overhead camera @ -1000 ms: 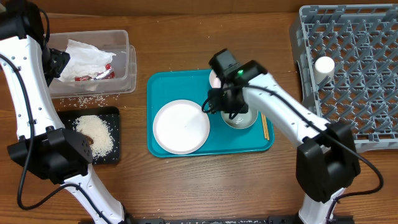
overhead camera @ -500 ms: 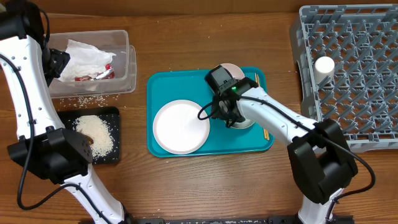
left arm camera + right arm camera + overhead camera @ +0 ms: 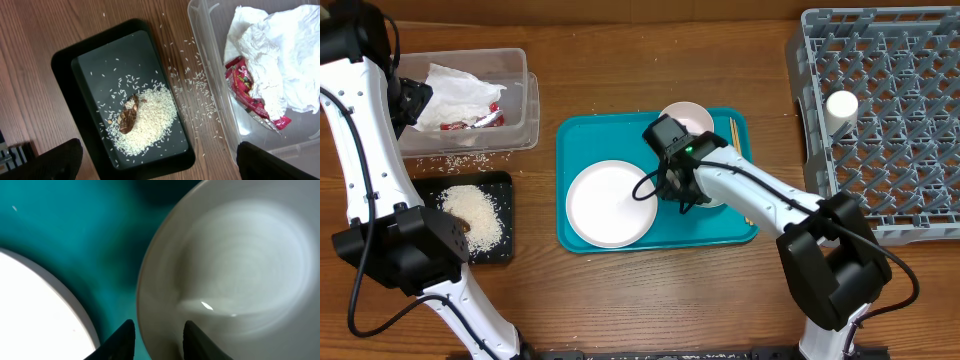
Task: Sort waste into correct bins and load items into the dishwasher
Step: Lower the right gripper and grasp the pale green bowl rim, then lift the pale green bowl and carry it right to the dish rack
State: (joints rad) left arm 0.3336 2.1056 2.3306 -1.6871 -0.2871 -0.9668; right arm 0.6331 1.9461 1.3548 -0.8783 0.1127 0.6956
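Observation:
The grey-green dish (image 3: 235,265) lies on the teal tray, mostly under my right arm in the overhead view. My right gripper (image 3: 672,186) (image 3: 159,341) is low over its left rim. The jaws stand narrowly apart, one finger (image 3: 122,341) outside the rim and one inside, with a thin teal strip between outer finger and rim. The white plate (image 3: 612,203) lies to its left and the white bowl (image 3: 686,117) behind it. Chopsticks (image 3: 747,205) lie at the tray's right side. My left gripper (image 3: 160,172) is wide open and empty above the black tray (image 3: 90,65).
The clear tub (image 3: 520,80) holds white napkins (image 3: 280,55) and the red wrapper (image 3: 247,90). The black tray holds rice and a brown scrap (image 3: 129,116); loose rice lies on the wood between. The grey rack (image 3: 895,150) at the right holds the white cup (image 3: 841,106).
My right gripper has moved down to the grey-green dish's left rim. The left arm has not moved.

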